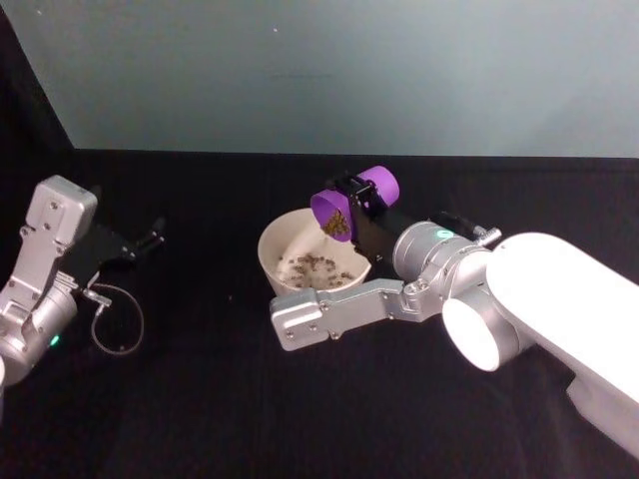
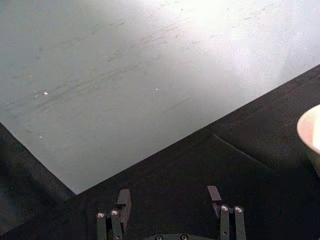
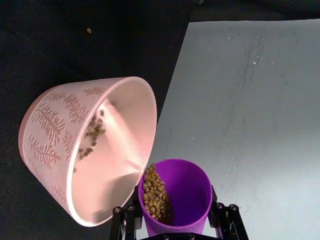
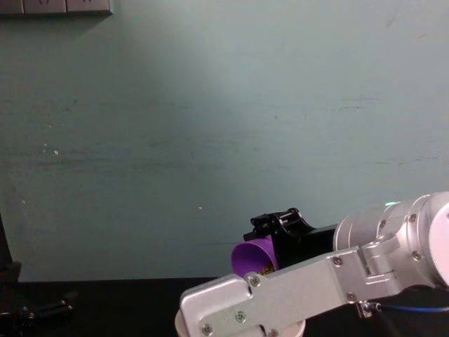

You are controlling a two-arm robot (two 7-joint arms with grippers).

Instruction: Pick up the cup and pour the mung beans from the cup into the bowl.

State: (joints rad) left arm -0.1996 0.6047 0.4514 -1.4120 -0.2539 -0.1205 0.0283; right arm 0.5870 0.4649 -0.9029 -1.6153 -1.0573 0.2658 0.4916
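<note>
1. The cup (image 3: 187, 192) is clamped between the fingers of the right gripper (image 1: 355, 203), raised and tipped, its mouth over the far right rim of the bowl (image 1: 268, 249).
2. Step in hand: the pour. Some mung beans (image 1: 318, 265) lie in the bowl; a heap sits at the cup's lip.
3. Next move, as judged: a steeper tilt with the mouth kept inside the rim, so nothing spills onto the table (image 1: 200, 399).
4. The left gripper (image 2: 169, 200) is parked at the left, well apart from the bowl, fingers spread and empty.
5. Count: 1 cup, 1 bowl, 2 grippers. The beans are too many to count; 1 stray bean (image 3: 88, 31) lies outside the bowl.
</note>
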